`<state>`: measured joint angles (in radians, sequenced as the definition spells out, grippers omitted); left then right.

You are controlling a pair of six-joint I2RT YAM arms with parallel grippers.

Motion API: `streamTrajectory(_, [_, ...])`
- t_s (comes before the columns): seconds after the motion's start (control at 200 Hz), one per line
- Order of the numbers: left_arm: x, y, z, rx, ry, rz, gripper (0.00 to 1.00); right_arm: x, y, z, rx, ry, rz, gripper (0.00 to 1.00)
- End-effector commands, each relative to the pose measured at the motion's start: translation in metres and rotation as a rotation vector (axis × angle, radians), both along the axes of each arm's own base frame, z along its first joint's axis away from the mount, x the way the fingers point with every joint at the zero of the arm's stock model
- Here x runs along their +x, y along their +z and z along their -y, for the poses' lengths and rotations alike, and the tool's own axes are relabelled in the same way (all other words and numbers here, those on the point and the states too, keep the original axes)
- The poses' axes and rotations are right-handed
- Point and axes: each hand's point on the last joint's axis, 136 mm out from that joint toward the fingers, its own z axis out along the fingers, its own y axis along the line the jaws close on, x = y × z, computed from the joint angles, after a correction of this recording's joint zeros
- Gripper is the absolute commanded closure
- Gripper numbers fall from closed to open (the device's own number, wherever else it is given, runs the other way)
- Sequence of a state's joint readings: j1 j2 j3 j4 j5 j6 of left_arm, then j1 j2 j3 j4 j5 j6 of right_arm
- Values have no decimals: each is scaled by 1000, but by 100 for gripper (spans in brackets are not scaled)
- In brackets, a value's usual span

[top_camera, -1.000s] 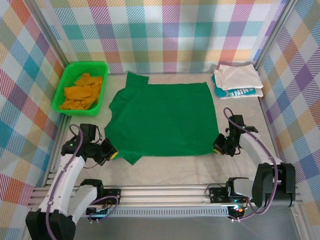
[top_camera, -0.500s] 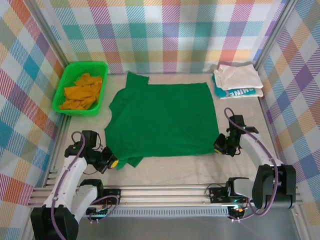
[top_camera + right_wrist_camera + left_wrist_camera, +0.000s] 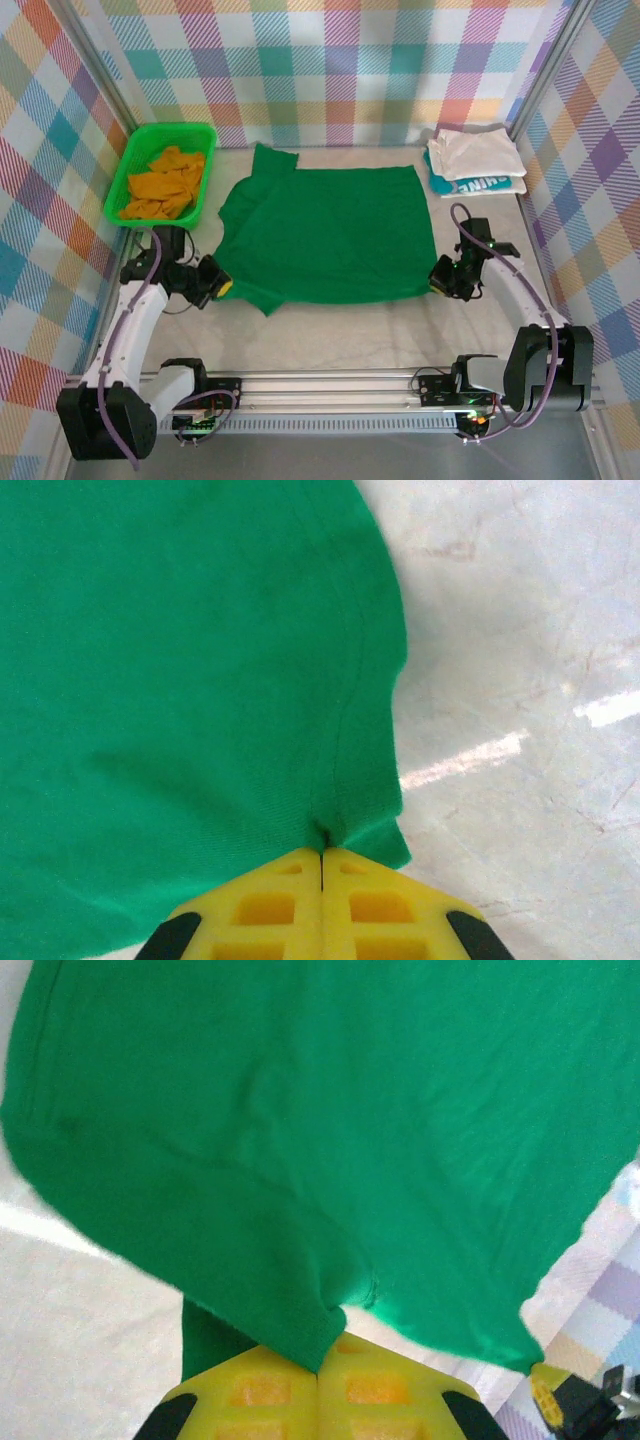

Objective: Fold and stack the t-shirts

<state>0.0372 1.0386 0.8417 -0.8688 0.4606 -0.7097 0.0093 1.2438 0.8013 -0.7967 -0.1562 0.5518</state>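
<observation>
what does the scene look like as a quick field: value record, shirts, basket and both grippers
spread shirt: plain dark green cloth t-shirt, spread out mid-table
left gripper: shut on its near left edge
right gripper: shut on its near right corner
basket: bright green plastic basket, far left
in basket: crumpled orange cloth shirt
stack: folded white shirt on teal lettered shirt, far right

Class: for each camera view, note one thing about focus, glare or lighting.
Top external: evenly lit and sharp across the dark green t-shirt. Left wrist: the cloth looks soft and blurred above the left claw. Right wrist: bright glare streaks on the table, beside the right claw.
</observation>
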Motion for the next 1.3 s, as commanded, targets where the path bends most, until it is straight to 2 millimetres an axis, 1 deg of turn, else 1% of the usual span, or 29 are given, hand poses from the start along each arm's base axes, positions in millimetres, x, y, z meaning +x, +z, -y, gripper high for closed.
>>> streamTrajectory(0.0, [43, 23, -6, 9, -4, 138, 100, 20, 14, 5, -25, 34, 26, 100])
streamTrajectory(0.075, [62, 29, -11, 19, -3, 173, 100, 31, 19, 4, -25, 56, 23, 100])
streamTrajectory(0.165, [80, 31, -22, 65, 0, 187, 100, 44, 19, 6, -42, 65, 27, 99])
streamTrajectory(0.255, [97, 28, -26, 92, -38, 177, 100, 53, 14, 6, -45, 79, 10, 98])
streamTrajectory(0.31, [107, 26, -25, 89, -62, 180, 100, 59, 11, 5, -38, 82, 9, 99])
streamTrajectory(0.39, [118, 21, -26, 101, -92, 167, 100, 68, 11, 3, -26, 89, 13, 99])
streamTrajectory(0.6, [132, 13, -30, 128, -122, 147, 100, 87, 18, 4, -36, 97, 39, 98])
streamTrajectory(0.845, [146, 3, -31, 129, -138, 125, 100, 110, 15, 3, -34, 101, 41, 97])
streamTrajectory(0.99, [158, -1, -33, 137, -145, 112, 100, 128, 13, 1, -19, 99, 48, 94])
streamTrajectory(1.11, [167, -6, -35, 143, -146, 105, 100, 145, 11, -1, -9, 93, 58, 93])
streamTrajectory(1.16, [174, -6, -36, 142, -145, 109, 100, 153, 10, -1, -6, 91, 58, 91])
streamTrajectory(1.175, [177, -5, -36, 141, -144, 112, 96, 156, 11, -1, -5, 89, 60, 90])
streamTrajectory(1.195, [181, -4, -36, 139, -142, 116, 88, 160, 10, 0, -9, 85, 58, 88])
streamTrajectory(1.22, [188, -3, -36, 139, -139, 122, 75, 165, 9, 1, -15, 80, 55, 83])
streamTrajectory(1.235, [191, -2, -37, 138, -139, 123, 70, 168, 10, 1, -17, 80, 57, 80])
streamTrajectory(1.26, [198, 1, -36, 135, -143, 131, 67, 174, 11, 1, -16, 80, 59, 73])
streamTrajectory(1.295, [206, 5, -36, 133, -148, 138, 64, 181, 12, 0, -9, 80, 65, 70])
